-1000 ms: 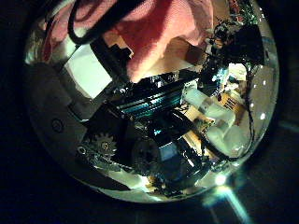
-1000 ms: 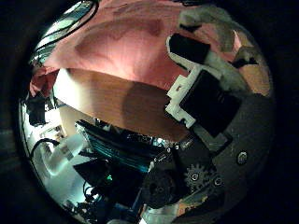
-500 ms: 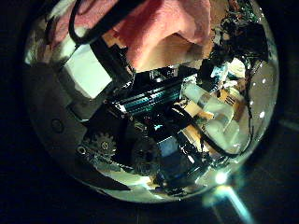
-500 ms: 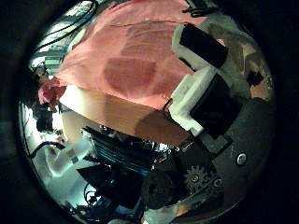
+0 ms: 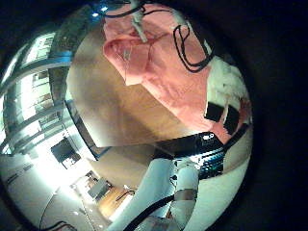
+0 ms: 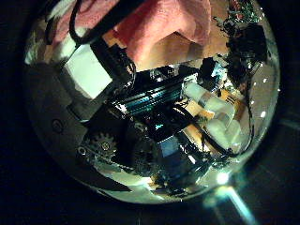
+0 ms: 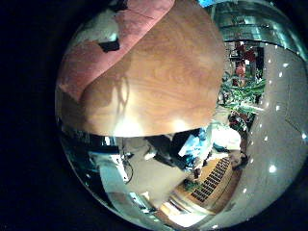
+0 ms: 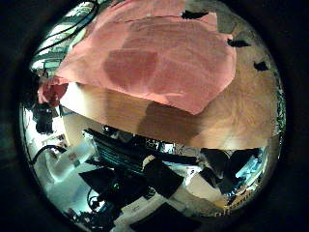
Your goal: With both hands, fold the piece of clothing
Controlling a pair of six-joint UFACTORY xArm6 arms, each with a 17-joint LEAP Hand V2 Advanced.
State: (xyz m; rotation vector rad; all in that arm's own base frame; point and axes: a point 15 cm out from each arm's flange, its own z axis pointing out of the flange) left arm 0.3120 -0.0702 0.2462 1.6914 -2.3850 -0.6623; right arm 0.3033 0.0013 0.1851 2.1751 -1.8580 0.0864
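Observation:
The piece of clothing [image 8: 154, 58] lies spread flat on the wooden table [image 8: 241, 106] in the right thumb side palm view, a little below that palm. In the right little finger side palm view one finger [image 7: 106, 34] rests at the clothing [image 7: 96, 63]. In the left little finger side palm view the left hand's fingers [image 5: 219, 96] curl onto the clothing's [image 5: 164, 67] edge. In the left thumb side palm view the clothing [image 6: 169, 28] bunches against the left hand's fingers [image 6: 94, 70].
Bare tabletop [image 7: 164, 87] stretches from the clothing to the table's edge in the right little finger side palm view.
The right hand's thumb, by the clothing before, has swung down away from it in the right thumb side palm view, and the clothing now lies flat. The left thumb side palm view has barely changed.

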